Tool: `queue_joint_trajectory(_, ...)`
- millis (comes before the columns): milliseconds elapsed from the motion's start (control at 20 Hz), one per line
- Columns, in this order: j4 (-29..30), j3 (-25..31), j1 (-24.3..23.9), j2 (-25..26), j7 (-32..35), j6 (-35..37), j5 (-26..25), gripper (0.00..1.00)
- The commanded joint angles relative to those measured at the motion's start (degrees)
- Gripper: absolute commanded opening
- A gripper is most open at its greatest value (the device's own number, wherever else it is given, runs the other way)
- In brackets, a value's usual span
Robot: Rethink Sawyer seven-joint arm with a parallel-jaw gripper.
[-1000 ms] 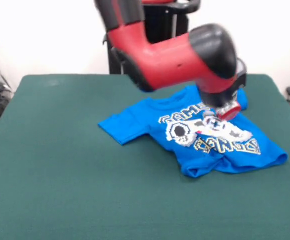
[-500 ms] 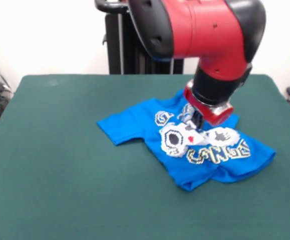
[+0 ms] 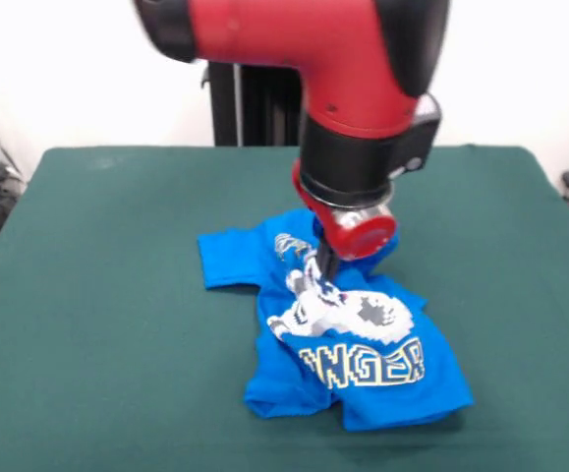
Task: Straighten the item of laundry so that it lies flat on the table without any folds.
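Pincer [image 3: 325, 267] pinches the blue T-shirt [image 3: 353, 344] at mid-chest, fabric bunched, near centre of green counter [image 3: 87, 324]. Step: mid-drag, judging by rucks. Next: let go, re-grip a hem, pull flat.

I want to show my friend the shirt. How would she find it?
Look at the big green table. Under the red robot arm's claw lies a small bright blue T-shirt, rumpled. Only it has white pixel pictures and block letters.
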Motion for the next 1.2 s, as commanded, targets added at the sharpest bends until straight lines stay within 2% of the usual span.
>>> queue_joint_trajectory(50, -5.7, 8.4, -0.7, 2.5, -12.5, 9.1, 4.7, 0.00)
queue_joint_trajectory(250, -8.7, 9.5, -1.1, 4.8, -13.8, 10.6, 5.7, 0.00)
queue_joint_trajectory(450, -11.0, 8.6, -0.1, 7.3, -12.4, 10.0, 4.7, 0.00)
queue_joint_trajectory(950, -14.2, 6.0, 3.0, 14.3, -8.3, 4.6, 2.2, 0.00)
queue_joint_trajectory(1200, -14.2, 4.6, 4.4, 12.9, -6.6, 5.2, 2.4, 0.00)
